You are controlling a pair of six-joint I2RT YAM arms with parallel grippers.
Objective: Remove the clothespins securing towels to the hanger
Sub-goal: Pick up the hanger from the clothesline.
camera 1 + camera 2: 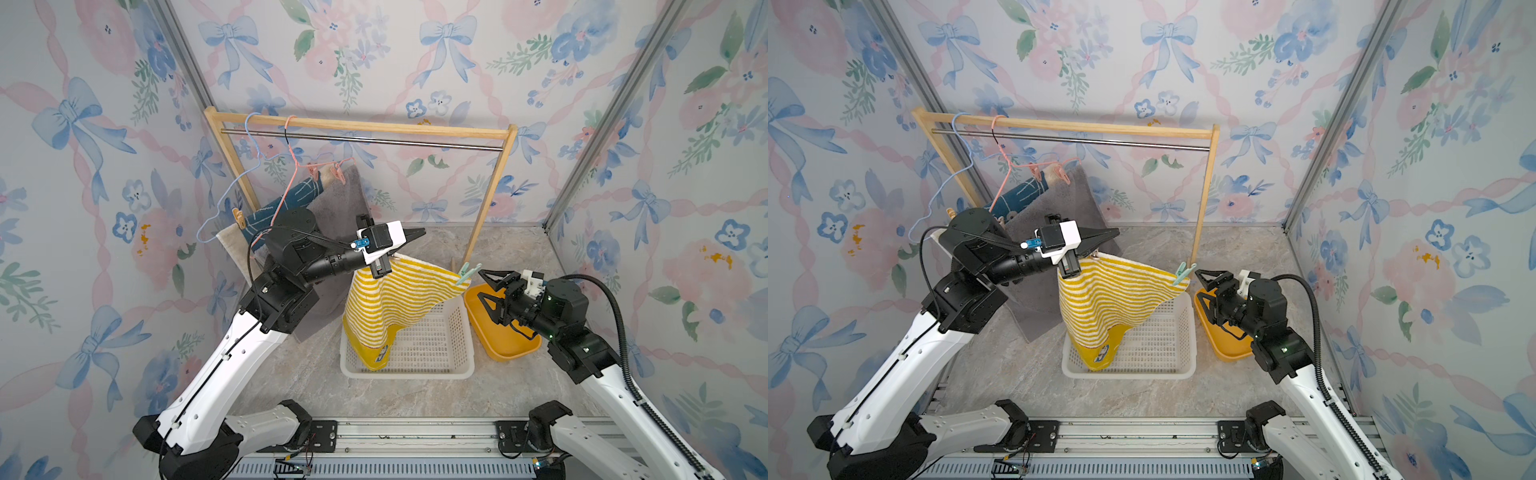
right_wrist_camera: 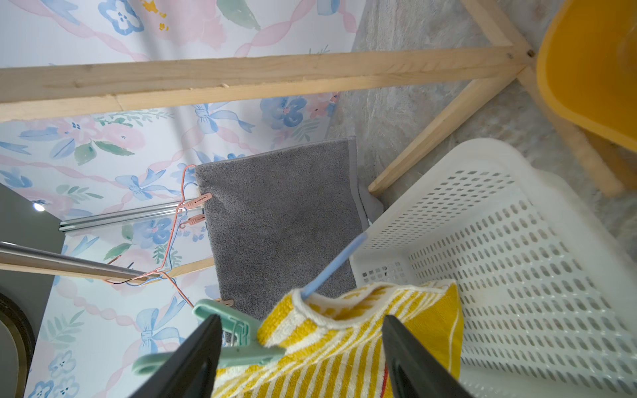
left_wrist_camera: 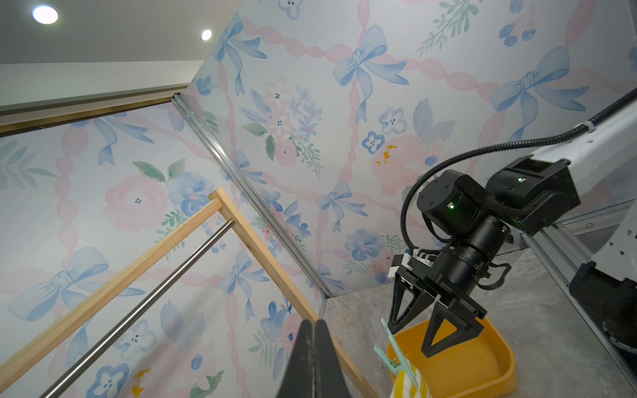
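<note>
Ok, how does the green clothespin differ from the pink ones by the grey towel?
Colour: the green clothespin is mint, the pink clothespins peach. Place: the green clothespin pinches the yellow striped towel beside the right gripper; the pink clothespins sit beside the grey towel. All are clipped on.

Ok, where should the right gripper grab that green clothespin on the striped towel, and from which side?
Take the green clothespin by its two splayed tails, not the nose biting the striped towel. The tails stick out clear of the cloth toward the right gripper, so probably come from the orange tray side, one finger on each tail.
</note>
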